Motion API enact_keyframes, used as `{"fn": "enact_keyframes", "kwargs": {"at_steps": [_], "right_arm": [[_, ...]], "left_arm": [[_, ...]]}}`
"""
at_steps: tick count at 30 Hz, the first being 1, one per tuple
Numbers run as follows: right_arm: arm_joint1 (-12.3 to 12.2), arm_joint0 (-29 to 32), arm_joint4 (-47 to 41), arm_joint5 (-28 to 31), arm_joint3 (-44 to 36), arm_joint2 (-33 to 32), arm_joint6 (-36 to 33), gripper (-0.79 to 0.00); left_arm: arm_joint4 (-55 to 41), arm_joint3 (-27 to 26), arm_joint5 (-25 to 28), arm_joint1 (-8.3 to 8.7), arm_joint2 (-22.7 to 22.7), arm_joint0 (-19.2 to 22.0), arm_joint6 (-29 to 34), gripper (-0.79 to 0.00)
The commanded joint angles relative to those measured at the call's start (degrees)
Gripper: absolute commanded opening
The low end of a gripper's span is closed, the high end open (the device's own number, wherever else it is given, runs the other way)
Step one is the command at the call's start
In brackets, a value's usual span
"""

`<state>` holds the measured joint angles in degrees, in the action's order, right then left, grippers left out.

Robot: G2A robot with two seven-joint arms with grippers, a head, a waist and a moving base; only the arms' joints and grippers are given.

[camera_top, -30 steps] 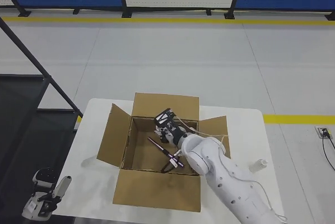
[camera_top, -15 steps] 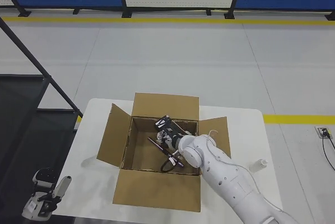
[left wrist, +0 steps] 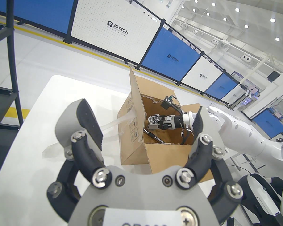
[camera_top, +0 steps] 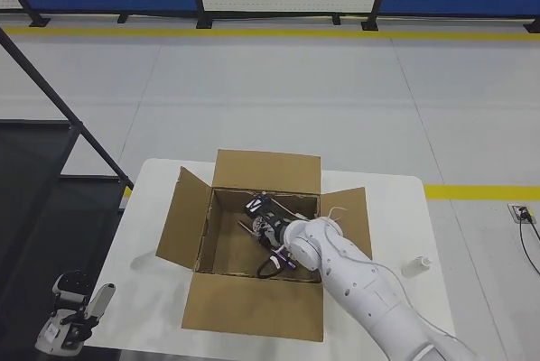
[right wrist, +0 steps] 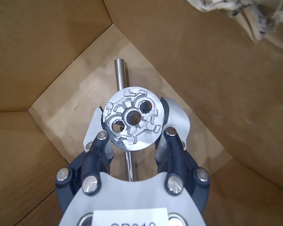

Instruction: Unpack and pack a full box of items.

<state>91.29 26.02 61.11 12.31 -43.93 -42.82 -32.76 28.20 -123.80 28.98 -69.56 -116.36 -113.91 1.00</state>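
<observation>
A: What do we log first?
B: The table [camera_top: 392, 194]. We find the box [camera_top: 267, 169] at its middle, toward the far edge, with all four flaps open.

A: And the arms?
B: We note the left gripper [left wrist: 142, 115] off the near-left corner of the table, its jaws apart and holding nothing. The right gripper [right wrist: 134, 118] is low inside the box, near the middle. Its jaws are clamped on the rim of a metal disc [right wrist: 141, 139].

A: What do we record for the contents?
B: One rod [right wrist: 119, 74] lies flat on the box floor, directly below the disc. We cannot tell whether the two touch. In the right wrist view, the floor around the rod is bare cardboard.

A: Is anything outside the box?
B: A bottle [camera_top: 417, 265] stands near the right edge of the table, well apart from the box.

A: How far along do we rate the task?
B: We judge the box to be far from full: it holds the rod, with the disc held just above it. We cannot tell whether the disc is coming out or going in. If we are unpacking, the disc and the rod must be removed, and the whole packing pass follows. If we are packing, the disc must be seated and at least the bottle brought in. In either case we rate the task as not complete.
</observation>
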Motion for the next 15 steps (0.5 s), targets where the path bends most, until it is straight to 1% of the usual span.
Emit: {"fn": "enact_keyframes", "kwargs": {"at_steps": [1,11,15], "right_arm": [[0.1,-0.1,0.2,0.1,0.3,0.0,0.0,-0.465],[0.4,0.2,1.1,-0.2,0.5,-0.8,0.2,-0.443],[0.3,0.7,1.5,-0.4,0.0,-1.2,0.3,-0.403]], "left_arm": [[0.0,0.0,0.0,0.00,0.0,0.0,0.0,0.000],[0.0,0.0,0.0,0.00,0.0,0.0,0.0,0.000],[0.0,0.0,0.0,0.00,0.0,0.0,0.0,0.000]]}}
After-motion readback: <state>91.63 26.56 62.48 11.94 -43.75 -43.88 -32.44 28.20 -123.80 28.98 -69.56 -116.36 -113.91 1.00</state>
